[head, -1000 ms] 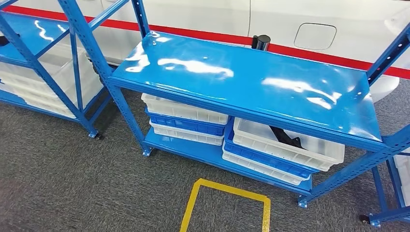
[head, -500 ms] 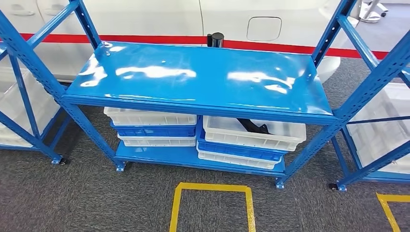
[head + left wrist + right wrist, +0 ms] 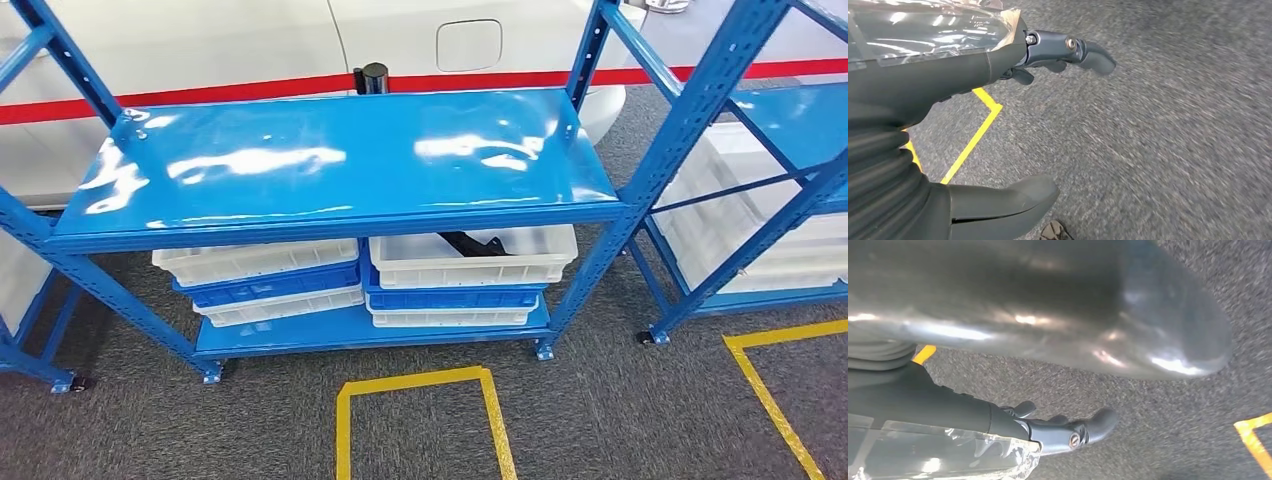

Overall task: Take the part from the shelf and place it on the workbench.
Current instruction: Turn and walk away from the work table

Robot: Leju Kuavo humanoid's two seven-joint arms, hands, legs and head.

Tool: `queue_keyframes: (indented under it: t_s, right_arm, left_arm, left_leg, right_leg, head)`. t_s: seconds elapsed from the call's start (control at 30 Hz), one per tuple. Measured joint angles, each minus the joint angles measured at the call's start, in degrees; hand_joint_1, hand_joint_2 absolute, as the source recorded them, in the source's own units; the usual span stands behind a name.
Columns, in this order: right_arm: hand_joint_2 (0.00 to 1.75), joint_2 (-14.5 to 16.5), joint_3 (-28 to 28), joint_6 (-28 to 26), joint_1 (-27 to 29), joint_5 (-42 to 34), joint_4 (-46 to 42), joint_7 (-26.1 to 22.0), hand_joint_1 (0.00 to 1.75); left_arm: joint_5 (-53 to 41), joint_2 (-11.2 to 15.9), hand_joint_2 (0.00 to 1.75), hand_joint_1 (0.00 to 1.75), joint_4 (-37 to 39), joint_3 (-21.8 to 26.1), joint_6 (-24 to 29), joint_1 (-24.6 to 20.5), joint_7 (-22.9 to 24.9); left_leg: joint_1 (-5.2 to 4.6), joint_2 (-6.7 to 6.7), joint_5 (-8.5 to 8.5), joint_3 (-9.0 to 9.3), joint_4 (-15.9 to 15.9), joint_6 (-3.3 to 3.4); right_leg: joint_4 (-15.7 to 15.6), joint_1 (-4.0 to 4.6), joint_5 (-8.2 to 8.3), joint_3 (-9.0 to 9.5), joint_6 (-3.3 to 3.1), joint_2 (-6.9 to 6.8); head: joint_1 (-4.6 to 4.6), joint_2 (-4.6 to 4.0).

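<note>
The part (image 3: 473,243) is a black, angular piece lying in the top white bin (image 3: 470,268) of the right-hand stack, on the bottom level of the blue rack (image 3: 330,160). The rack's upper board hides part of it. In the left wrist view my left hand (image 3: 978,65) hangs over grey carpet, thumb and fingers apart, holding nothing. My right hand (image 3: 1013,427) likewise hangs above the carpet with its fingers stretched out and nothing in them. Both hands are far from the rack.
A second stack of white and blue bins (image 3: 265,280) sits left of the part's bin. A yellow tape square (image 3: 415,385) marks the carpet before the rack. Another blue rack (image 3: 740,150) stands at the right, a white car (image 3: 250,40) behind, and a black post (image 3: 375,77).
The whole picture has shifted: the camera turned right, so the rack now sits further left and squarer in view, and the right-hand rack has come into view. The things themselves have not moved.
</note>
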Motion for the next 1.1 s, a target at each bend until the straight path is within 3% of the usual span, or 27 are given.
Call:
queue_keyframes:
  t_s: [0.03,0.1,0.17,0.23,0.27,0.3,0.37,0.43,0.53,0.6,0.67,0.73,1.1]
  right_arm:
    - [0.0,0.02,0.0,-0.39,0.06,0.2,0.0,-0.01,0.0]
    - [0.0,0.05,0.01,-1.48,0.11,0.86,0.0,-0.04,0.0]
    - [0.0,0.1,0.02,-2.45,-0.01,1.31,0.0,-0.06,0.0]
    - [0.0,0.15,0.02,-2.94,-0.02,1.35,0.0,-0.06,0.0]
    - [0.44,0.17,0.02,-3.03,0.03,1.35,0.0,-0.06,0.0]
    - [0.87,0.2,0.02,-3.06,0.08,1.35,0.0,-0.07,0.0]
    - [1.75,0.31,0.02,-3.06,0.09,1.34,0.0,-0.08,0.0]
    - [1.75,0.4,0.02,-3.06,0.07,1.31,0.0,-0.15,0.0]
    - [1.75,0.29,0.02,-3.06,0.18,1.26,0.0,-0.48,0.0]
    - [0.87,0.26,0.02,-3.06,0.22,1.24,0.0,-0.68,0.0]
    - [0.87,0.25,0.02,-3.06,0.2,1.22,0.0,-0.79,0.0]
    - [1.75,0.25,0.02,-3.06,0.22,1.19,0.0,-0.94,0.0]
    - [1.75,0.2,0.02,-2.23,0.22,1.75,0.0,-1.64,0.0]
  left_arm:
    - [-0.09,0.02,1.75,0.0,0.0,0.0,-0.01,-0.16,0.01]
    - [-0.16,0.03,1.75,0.0,0.01,-0.01,-0.02,-0.34,0.02]
    - [-0.23,0.05,1.75,0.0,0.02,-0.04,-0.03,-0.29,0.04]
    - [-0.3,0.09,1.75,0.0,0.02,-0.05,-0.02,-0.17,0.12]
    - [-0.33,0.12,1.75,0.0,0.02,-0.05,-0.02,-0.14,0.16]
    - [-0.36,0.14,1.75,0.0,0.02,-0.05,-0.02,-0.12,0.21]
    - [-0.38,0.16,1.75,0.0,0.02,-0.05,-0.02,-0.13,0.27]
    - [-0.43,0.2,1.75,0.0,0.02,-0.08,-0.06,-0.19,0.3]
    - [-0.46,0.16,1.75,0.0,0.02,-0.09,-0.12,-0.22,0.3]
    - [-0.46,0.19,1.75,0.0,0.02,-0.08,-0.14,-0.21,0.3]
    - [-0.52,0.28,1.75,0.0,0.02,-0.08,-0.15,-0.21,0.29]
    - [-0.6,0.33,1.75,0.0,0.02,-0.08,-0.16,-0.2,0.28]
    - [-0.9,0.36,1.75,0.0,0.02,-0.08,1.09,-0.2,1.54]
  left_leg:
    - [0.15,0.26,-0.21,0.3,-0.05,-0.32]
    - [0.51,-1.89,-1.89,-0.09,1.74,-0.9]
    - [0.72,-5.62,-5.62,-3.03,8.04,-1.18]
    - [0.79,-7.11,-8.22,-6.83,14.95,-1.31]
    - [0.83,-7.28,-7.88,-7.79,16.11,-1.35]
    - [0.89,-7.33,-6.36,-7.69,15.02,-1.34]
    - [1.06,-7.48,-1.8,-5.04,8.07,-1.15]
    - [1.01,-7.75,0.82,-2.82,2.35,-0.81]
    - [0.59,-7.73,1.24,-2.54,0.99,-0.49]
    - [0.22,-7.7,1.28,-2.49,0.96,-0.18]
    - [-0.05,-7.7,1.33,-2.51,0.99,0.15]
    - [-0.18,-7.7,1.41,-2.58,1.03,0.33]
    - [-0.17,-7.7,1.36,-2.7,1.06,0.53]
  right_leg:
    - [-0.05,-0.3,0.03,0.0,-0.44,0.71]
    - [-0.23,-0.83,0.17,0.05,-1.36,1.88]
    - [-0.28,-0.97,0.3,0.08,-2.22,2.82]
    - [-0.25,-0.77,0.32,0.03,-2.54,3.75]
    - [-0.22,-0.71,0.31,0.07,-2.54,4.17]
    - [-0.2,-0.68,0.3,0.16,-2.53,4.53]
    - [-0.16,-0.68,0.29,0.33,-2.46,5.14]
    - [-0.03,-0.31,0.23,0.28,-2.07,5.55]
    - [0.02,0.22,-0.07,-0.16,-1.73,5.74]
    - [-0.09,0.1,-0.02,-0.23,-1.52,5.73]
    - [-0.21,-0.12,0.14,-0.03,-1.15,5.73]
    - [-0.31,-0.26,0.31,0.18,-0.84,5.74]
    - [-0.4,-0.21,0.37,0.16,-0.64,5.75]
  head:
    - [-0.02,0.01]
    - [-0.22,0.01]
    - [-0.47,0.0]
    - [-0.51,0.0]
    - [-0.51,0.0]
    - [-0.51,0.0]
    - [-0.51,0.0]
    - [-0.46,0.0]
    - [-0.3,0.0]
    - [-0.29,0.0]
    - [-0.31,0.0]
    - [-0.31,0.0]
    - [-0.31,0.0]
